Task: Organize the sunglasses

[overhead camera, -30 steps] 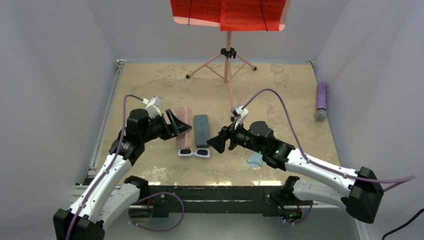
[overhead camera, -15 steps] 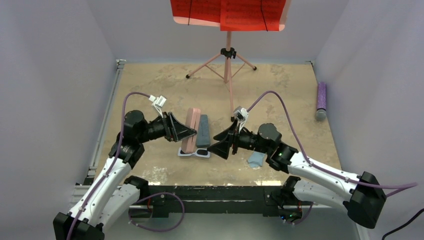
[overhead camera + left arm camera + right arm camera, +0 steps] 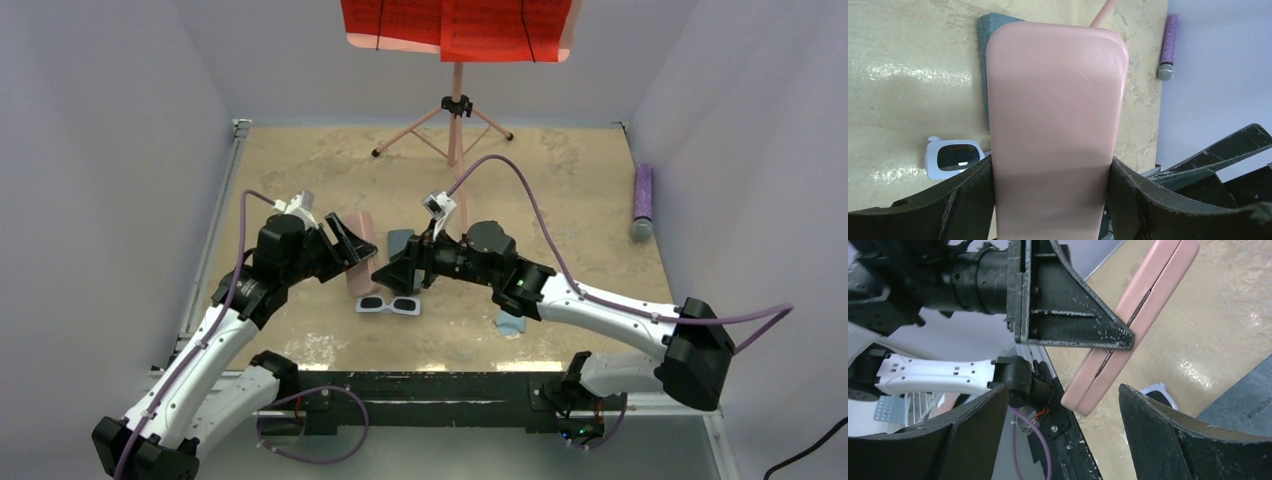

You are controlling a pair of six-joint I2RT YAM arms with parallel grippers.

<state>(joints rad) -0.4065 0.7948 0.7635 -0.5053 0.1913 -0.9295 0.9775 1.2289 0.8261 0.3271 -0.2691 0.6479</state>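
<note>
The white sunglasses (image 3: 389, 306) with dark lenses lie flat on the table, in front of both grippers. In the left wrist view one lens of the white sunglasses (image 3: 953, 157) shows to the left of the case. My left gripper (image 3: 350, 247) is shut on a pink case (image 3: 361, 280), and the pink case (image 3: 1055, 125) fills the gap between its fingers. My right gripper (image 3: 397, 272) is open just right of that case. From the right wrist, the closed pink case (image 3: 1133, 325) hangs tilted above the table, its lower end ahead of the right gripper (image 3: 1063, 430).
A grey-blue case (image 3: 402, 240) lies on the table behind the right gripper. A light blue cloth (image 3: 512, 322) shows under the right forearm. A purple cylinder (image 3: 642, 200) lies by the right wall. A pink music stand (image 3: 455, 110) stands at the back.
The left gripper has raised and tilted the pink case off the table. The right arm has swung left, over the grey-blue case, up to the pink case. The white sunglasses have not moved.
</note>
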